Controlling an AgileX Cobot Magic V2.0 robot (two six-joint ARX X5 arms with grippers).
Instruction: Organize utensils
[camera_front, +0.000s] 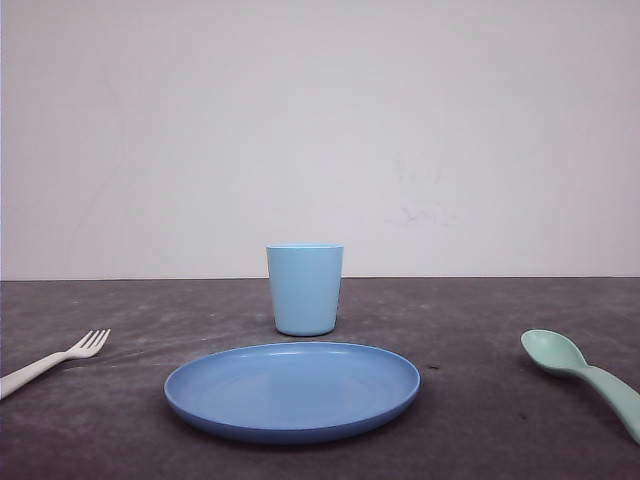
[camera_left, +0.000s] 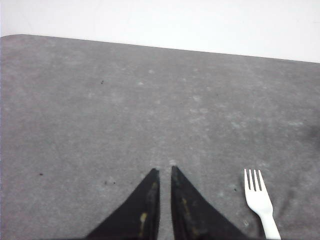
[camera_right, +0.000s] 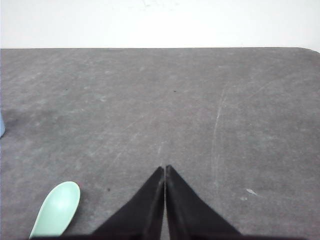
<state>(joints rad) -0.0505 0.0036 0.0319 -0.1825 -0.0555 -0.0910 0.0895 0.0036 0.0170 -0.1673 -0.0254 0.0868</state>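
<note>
A: What is seen at the left?
B: The fork (camera_front: 52, 360) is laid on the table (camera_front: 500, 330) at the near left, tines pointing far-right. The left gripper (camera_left: 165, 171) is held nearly closed, empty, just beside it.

A: And further right?
B: A plate (camera_front: 292, 389) is set centrally, a cup (camera_front: 304, 290) behind it. The spoon (camera_front: 585, 375) is laid near right. The right gripper (camera_right: 165, 169) is closed on nothing.

No readable text, label, brand, number or sign on any surface here.
</note>
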